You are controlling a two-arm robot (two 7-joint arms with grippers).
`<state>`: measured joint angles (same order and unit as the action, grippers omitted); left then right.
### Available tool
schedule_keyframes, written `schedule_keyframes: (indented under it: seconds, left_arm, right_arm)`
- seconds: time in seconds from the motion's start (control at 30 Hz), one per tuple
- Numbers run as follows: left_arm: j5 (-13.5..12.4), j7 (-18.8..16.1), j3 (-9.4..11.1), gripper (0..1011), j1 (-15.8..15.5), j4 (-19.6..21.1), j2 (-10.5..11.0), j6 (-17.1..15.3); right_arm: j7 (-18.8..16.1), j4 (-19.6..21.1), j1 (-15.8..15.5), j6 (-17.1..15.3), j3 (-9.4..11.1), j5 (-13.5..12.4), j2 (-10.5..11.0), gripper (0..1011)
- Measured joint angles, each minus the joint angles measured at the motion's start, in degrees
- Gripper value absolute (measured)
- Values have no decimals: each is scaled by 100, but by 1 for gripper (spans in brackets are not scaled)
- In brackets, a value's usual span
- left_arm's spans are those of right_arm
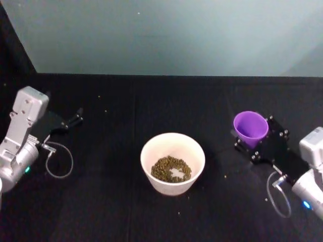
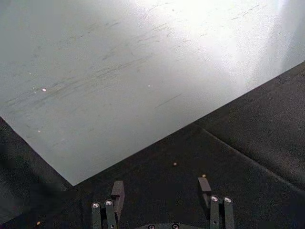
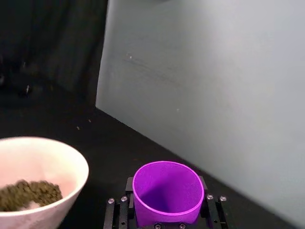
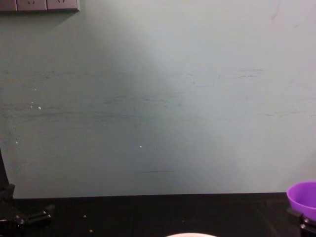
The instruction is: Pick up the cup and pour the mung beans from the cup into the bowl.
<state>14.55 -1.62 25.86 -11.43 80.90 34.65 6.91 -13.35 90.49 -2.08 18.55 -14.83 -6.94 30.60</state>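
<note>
The right gripper (image 1: 257, 136) holds the cup (image 1: 250, 127) upright, with 1 finger on each side of its wall, as the right wrist view confirms (image 3: 167, 193). The cup sits to the right of the bowl (image 1: 172, 151) and clear of its rim, so no spill path exists between them. The visible part of the cup's inside shows bare purple plastic; no grains are seen in it.

The mung beans (image 1: 171, 168) lie in a heap at the bottom of the bowl, which stands on the black table (image 1: 116, 116) in front of the robot. On this evidence, the pour is judged complete, and the upright hold suits setting the cup down.

A few stray grains (image 1: 225, 176) rest on the table near the bowl.

The left gripper (image 2: 162, 191) is parked at the table's left side, fingers spread and holding nothing, well apart from the bowl.
</note>
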Motion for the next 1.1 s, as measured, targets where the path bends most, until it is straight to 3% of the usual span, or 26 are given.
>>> schedule_keyframes:
  seconds: [0.03, 0.13, 0.23, 0.53, 0.83, 1.1]
  left_arm:
    - [0, 0, 0, 1011, 0, 0, 0, 0]
    - [0, 0, 0, 1011, 0, 0, 0, 0]
    - [0, 0, 0, 1011, 0, 0, 0, 0]
    - [0, 0, 0, 1011, 0, 0, 0, 0]
    - [0, 0, 0, 1011, 0, 0, 0, 0]
    - [0, 0, 0, 1011, 0, 0, 0, 0]
  right_arm:
    - [-195, -124, 9, -8, 39, -368, -75, 742]
    - [-483, -321, 45, -88, 74, -813, -204, 743]
    - [-648, -435, 79, -167, 77, -973, -292, 743]
    - [-798, -590, 172, -189, 59, -956, -485, 743]
    - [-866, -839, 380, -320, 45, -784, -719, 743]
    - [-1016, -1014, 484, -421, 39, -740, -803, 742]
